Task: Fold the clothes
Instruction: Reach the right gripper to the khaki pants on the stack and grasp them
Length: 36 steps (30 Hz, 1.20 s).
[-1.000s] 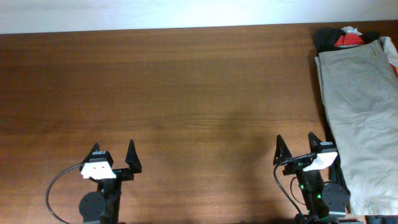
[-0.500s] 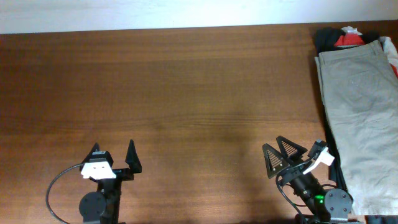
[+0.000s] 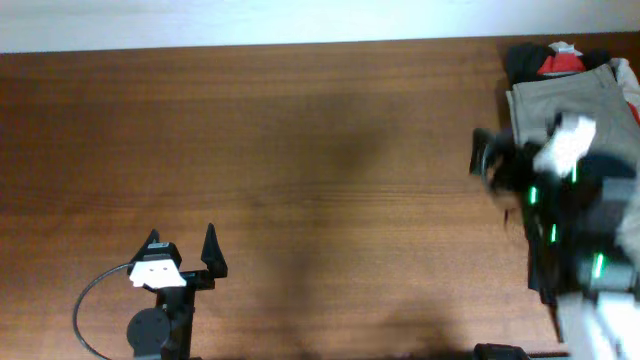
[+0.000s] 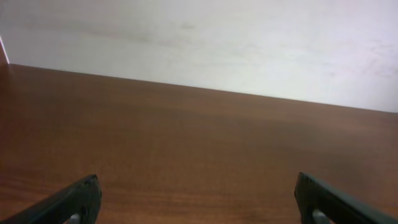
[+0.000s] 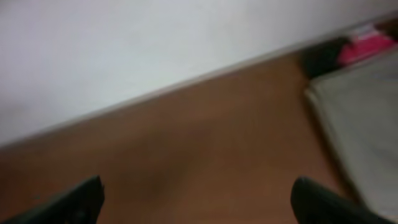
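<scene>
From overhead, the right arm [image 3: 560, 190] is a blur above the beige garment [image 3: 535, 100] at the right edge of the table [image 3: 300, 150]. Its wrist camera shows the right gripper [image 5: 196, 186] with fingers spread wide. The left gripper [image 3: 181, 240], likewise spread, faces brown wood and a white wall [image 4: 249, 43]. Two arms, one clothes pile: the beige garment on top, a black piece [image 3: 522, 62] and a red piece [image 3: 558, 65] beneath.

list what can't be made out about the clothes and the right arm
- Overhead: right arm is blurred and covers much of the beige garment; the frame edge cuts off the rest.
- Overhead: dark and red clothes lie partly under it; kind unclear.
- Right wrist: whole view blurred.
</scene>
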Each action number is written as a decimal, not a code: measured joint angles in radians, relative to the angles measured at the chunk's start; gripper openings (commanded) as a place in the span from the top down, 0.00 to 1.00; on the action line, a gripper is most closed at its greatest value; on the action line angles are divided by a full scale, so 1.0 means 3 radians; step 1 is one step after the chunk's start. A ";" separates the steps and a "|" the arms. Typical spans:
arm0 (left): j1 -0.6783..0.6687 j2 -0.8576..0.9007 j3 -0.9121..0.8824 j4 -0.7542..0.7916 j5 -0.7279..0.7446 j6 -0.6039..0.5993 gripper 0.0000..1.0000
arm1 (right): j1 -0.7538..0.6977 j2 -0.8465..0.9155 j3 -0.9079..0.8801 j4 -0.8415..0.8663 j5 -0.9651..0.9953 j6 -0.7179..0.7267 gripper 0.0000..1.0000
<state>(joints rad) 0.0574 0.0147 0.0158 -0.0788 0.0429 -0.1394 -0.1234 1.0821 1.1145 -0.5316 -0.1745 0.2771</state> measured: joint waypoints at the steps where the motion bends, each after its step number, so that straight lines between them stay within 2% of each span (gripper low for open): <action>1: 0.0000 0.0003 0.0000 -0.0003 -0.0006 0.0000 0.01 | 0.0000 0.0505 0.0488 -0.0315 0.0195 -0.0086 0.01; 4: 0.0000 0.0001 0.0000 -0.0003 -0.0009 0.0000 0.01 | 0.0000 0.1500 0.1460 -0.0969 0.0656 -0.0270 0.01; 6: 0.0000 0.0001 0.0000 -0.0003 -0.0009 0.0000 0.01 | 0.0000 0.1943 0.1804 -0.0963 0.0832 -0.0524 0.01; 11: 0.0000 0.0000 0.0000 -0.0003 -0.0010 0.0000 0.01 | -0.0048 0.2874 0.1905 -0.0399 0.1718 -0.1029 0.01; 15: 0.0000 0.0000 0.0000 -0.0001 -0.0010 0.0001 0.01 | -0.0172 0.3574 0.1907 -0.0128 0.1981 -0.1208 0.00; 17: 0.0000 0.0000 0.0000 -0.0003 -0.0010 0.0000 0.01 | -0.0195 0.3816 0.1907 0.0061 0.2046 -0.1274 0.04; 19: 0.0000 0.0000 0.0000 -0.0003 -0.0009 0.0001 0.01 | -0.0195 0.3971 0.1907 0.0186 0.2121 -0.1311 0.12; 23: 0.0000 0.0000 0.0000 -0.0003 -0.0010 0.0000 0.01 | -0.0195 0.4033 0.1907 0.0322 0.2237 -0.1354 0.51; 25: 0.0000 0.0000 0.0000 -0.0003 -0.0010 0.0000 0.01 | -0.0201 0.4033 0.1907 0.0333 0.2253 -0.1347 0.62; 36: 0.0000 0.0000 0.0000 -0.0003 -0.0010 0.0000 0.01 | -0.0207 0.4033 0.2049 0.0214 0.2276 -0.1270 0.64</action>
<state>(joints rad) 0.0574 0.0147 0.0158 -0.0795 0.0399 -0.1394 -0.1856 2.2921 1.7290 -0.4675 0.5083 -0.1040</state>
